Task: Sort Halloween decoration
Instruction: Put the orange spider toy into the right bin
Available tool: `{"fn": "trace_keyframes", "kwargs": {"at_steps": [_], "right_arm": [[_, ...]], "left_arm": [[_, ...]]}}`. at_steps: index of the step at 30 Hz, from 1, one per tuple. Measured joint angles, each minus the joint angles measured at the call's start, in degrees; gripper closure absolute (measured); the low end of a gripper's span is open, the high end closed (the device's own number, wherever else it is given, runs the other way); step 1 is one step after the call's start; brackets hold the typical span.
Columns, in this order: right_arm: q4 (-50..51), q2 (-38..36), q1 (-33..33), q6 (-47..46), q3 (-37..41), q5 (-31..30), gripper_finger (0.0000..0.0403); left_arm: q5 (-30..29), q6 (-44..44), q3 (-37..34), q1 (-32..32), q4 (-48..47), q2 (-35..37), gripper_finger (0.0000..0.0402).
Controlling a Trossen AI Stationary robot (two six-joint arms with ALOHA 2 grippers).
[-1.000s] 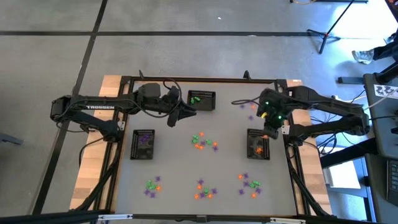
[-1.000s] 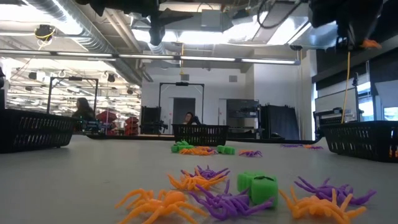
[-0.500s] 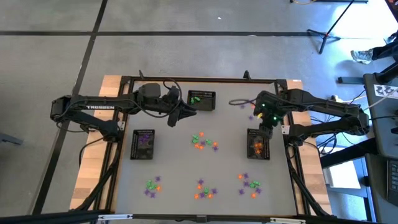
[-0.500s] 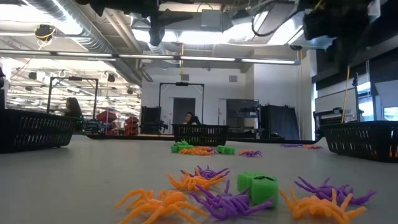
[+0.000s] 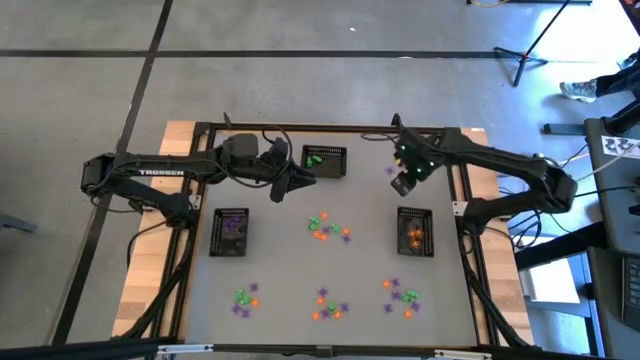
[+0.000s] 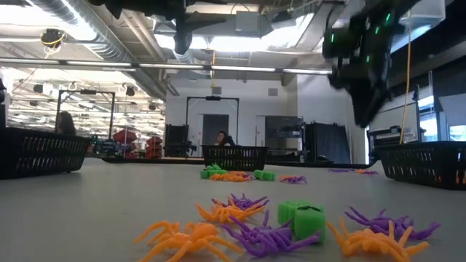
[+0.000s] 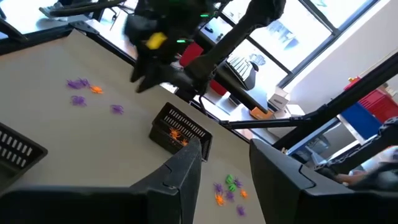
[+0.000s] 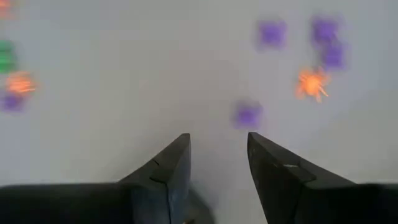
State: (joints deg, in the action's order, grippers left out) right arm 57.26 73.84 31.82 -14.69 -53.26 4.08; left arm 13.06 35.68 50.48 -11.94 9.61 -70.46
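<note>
Purple, green and orange Halloween trinkets [image 5: 328, 228] are scattered all over my table: one clump in the middle, three more along the near edge, and a few purple ones plus an orange spider [image 8: 311, 83] up by the far right. My right gripper [image 8: 217, 155] hangs over that far-right bunch, fingers spread apart with nothing between them. My left gripper [image 7: 225, 163] hovers near the green-filled mesh basket [image 5: 325, 160], fingers also released and empty. Purple stuff sits in the left basket [image 5: 231, 232], orange in the right basket [image 5: 415, 232].
</note>
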Motion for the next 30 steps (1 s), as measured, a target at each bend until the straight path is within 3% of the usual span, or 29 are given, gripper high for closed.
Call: {"fn": "trace_keyframes", "kwargs": {"at_steps": [5,10,22,30], "right_arm": [[-4.0,4.4,8.9,0.1,3.1,0.0,0.0248],[-9.8,7.7,13.1,0.0,3.3,-0.1,0.0248],[-13.1,20.5,13.9,-0.1,3.2,-0.6,0.0249],[-13.3,22.1,13.9,0.1,2.9,-1.7,0.025]], "left_arm": [[0.0,0.0,0.0,0.0,0.0,0.0,0.0274],[0.0,0.0,0.0,0.0,0.0,0.0,0.0274],[0.0,-0.2,0.0,0.0,0.0,0.0,0.0274],[0.0,-0.2,0.0,0.0,0.0,0.0,0.0274]]}}
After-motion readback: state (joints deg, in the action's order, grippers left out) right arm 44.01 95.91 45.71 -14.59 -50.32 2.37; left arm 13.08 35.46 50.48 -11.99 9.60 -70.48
